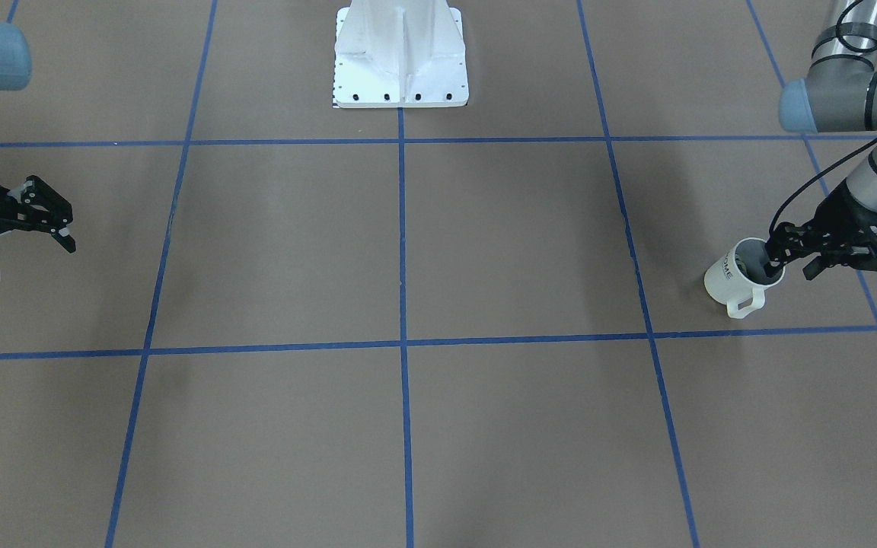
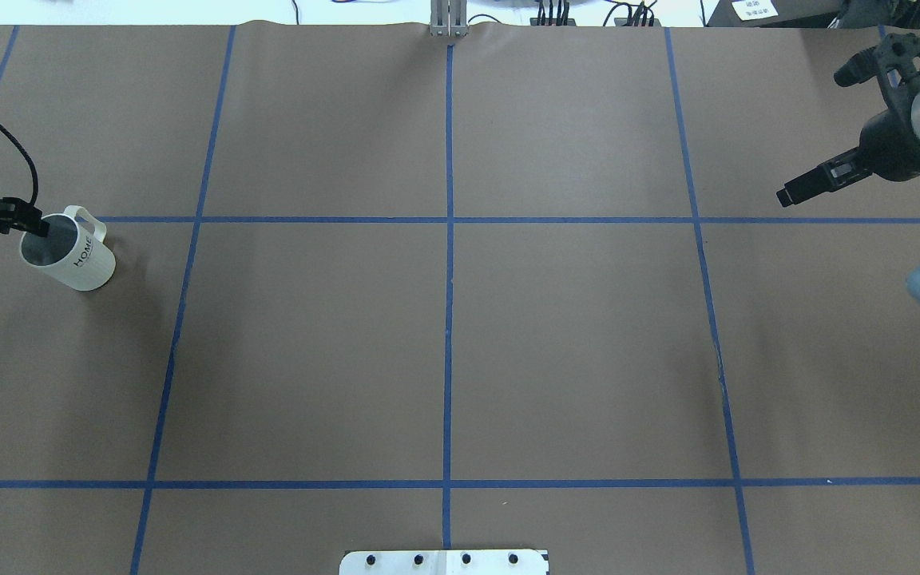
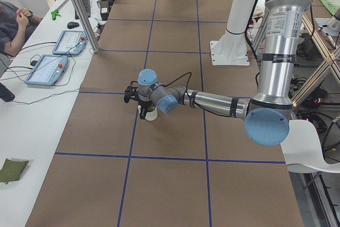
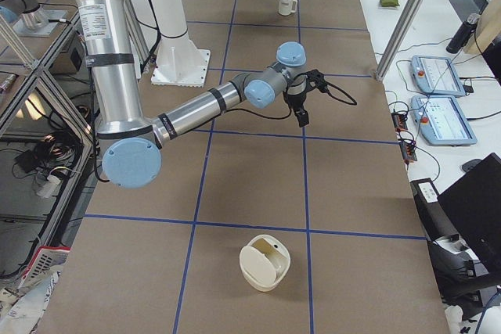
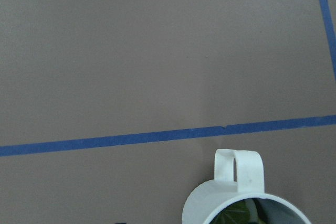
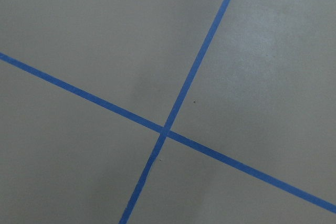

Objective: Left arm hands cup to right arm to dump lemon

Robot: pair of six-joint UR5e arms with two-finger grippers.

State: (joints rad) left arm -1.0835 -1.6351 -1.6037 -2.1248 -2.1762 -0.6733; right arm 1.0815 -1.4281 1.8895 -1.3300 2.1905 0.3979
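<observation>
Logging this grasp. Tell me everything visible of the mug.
The mug is white, ceramic-looking, with black HOME lettering, a grey inside and a squarish loop handle facing away from the robot. It stands at the left end of the table, a yellow-green lump inside. One finger of the left gripper dips inside its rim, the other is outside; the jaws look open.

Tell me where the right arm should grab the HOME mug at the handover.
Best guess: the rim wall on the side facing the right end effector, one finger inside, coming from above. The cup stands mouth-up, the left end effector straddles the opposite rim, and the handle juts away from the robot.
</observation>
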